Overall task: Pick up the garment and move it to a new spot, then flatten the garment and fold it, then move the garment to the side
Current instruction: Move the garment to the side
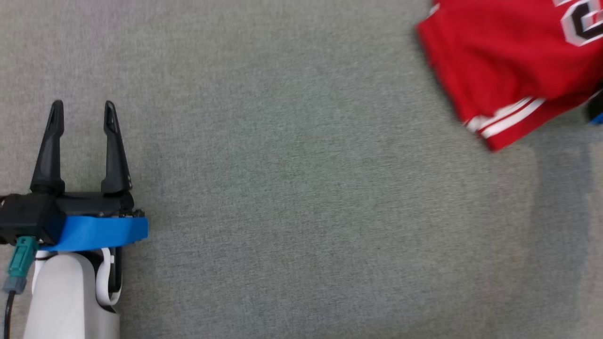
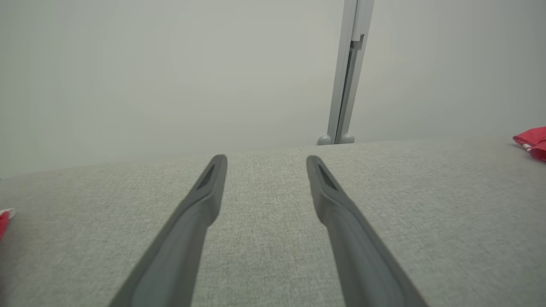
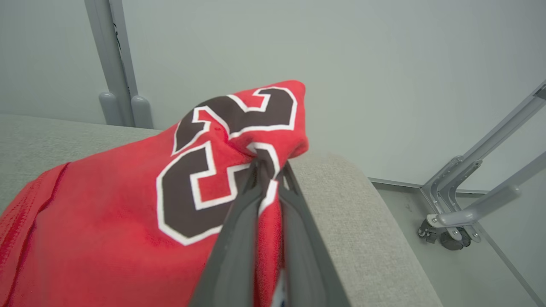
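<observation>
The garment [image 1: 499, 61] is a red jersey with white stripes and a black, white-edged number, lying bunched at the far right of the grey fabric table [image 1: 301, 188]. In the right wrist view my right gripper [image 3: 272, 168] is shut on a fold of the garment [image 3: 106, 221] at the number, lifting it into a peak close to the table's right edge. My left gripper [image 1: 83, 108] rests at the lower left, open and holding nothing, far from the cloth. In the left wrist view its fingers [image 2: 200, 204] stand spread over bare fabric, with a corner of the garment [image 2: 533, 140] at the far right.
The table's rounded right edge [image 3: 367, 221] drops to the floor, where a metal frame on a caster [image 3: 448, 238] stands. A grey post [image 2: 347, 72] rises behind the table against a pale wall. A small red scrap [image 2: 3, 221] shows at the left wrist view's left edge.
</observation>
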